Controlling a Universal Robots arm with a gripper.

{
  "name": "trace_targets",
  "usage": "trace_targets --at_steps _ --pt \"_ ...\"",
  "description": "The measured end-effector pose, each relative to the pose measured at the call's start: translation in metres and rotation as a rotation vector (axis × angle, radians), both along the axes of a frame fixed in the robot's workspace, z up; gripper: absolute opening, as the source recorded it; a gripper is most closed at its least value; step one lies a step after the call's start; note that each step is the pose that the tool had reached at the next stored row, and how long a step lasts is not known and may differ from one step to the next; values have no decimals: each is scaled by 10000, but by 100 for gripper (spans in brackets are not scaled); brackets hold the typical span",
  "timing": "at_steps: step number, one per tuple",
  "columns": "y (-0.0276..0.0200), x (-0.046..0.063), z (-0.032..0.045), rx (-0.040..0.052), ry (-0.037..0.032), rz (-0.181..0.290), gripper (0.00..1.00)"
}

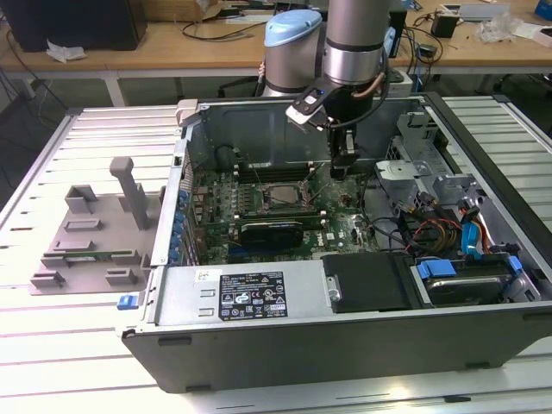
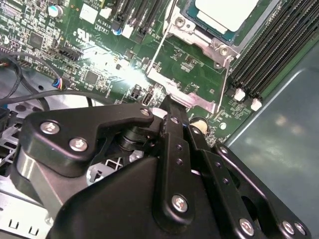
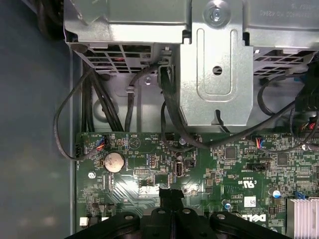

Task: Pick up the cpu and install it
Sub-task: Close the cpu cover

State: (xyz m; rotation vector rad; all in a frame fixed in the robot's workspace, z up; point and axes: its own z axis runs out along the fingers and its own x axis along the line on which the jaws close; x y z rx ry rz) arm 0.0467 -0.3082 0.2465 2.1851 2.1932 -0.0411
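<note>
- The chip (image 2: 227, 12) sits in its socket on the green board (image 2: 94, 64), inside the open computer case (image 1: 259, 332) on the bench (image 1: 52, 345).
- The jaws look pressed together and hold nothing; their tip is just beside the socket's metal frame (image 2: 185, 96).
- The step looks like securing the chip, so press gently and squarely, keeping clear of the memory slots (image 2: 271, 55).

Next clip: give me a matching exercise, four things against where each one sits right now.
Things:
1. cpu
2. grey fixture
3. black expansion card
4. gripper

Places:
A. on the table, outside the case
B. in the socket
C. over the motherboard, at the socket's right in the exterior view
D. on the motherboard, on the camera's side of the socket in the exterior view

Pairs: 1-B, 2-A, 3-D, 4-C
</note>
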Motion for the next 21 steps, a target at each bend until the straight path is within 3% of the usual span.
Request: trace_targets --at_steps 8,14,21 --pt "20 -145 0 0 -12 -1 11" --pt "55 -351 0 0 -44 -8 11" --pt "69 -420 0 -1 -49 -7 11"
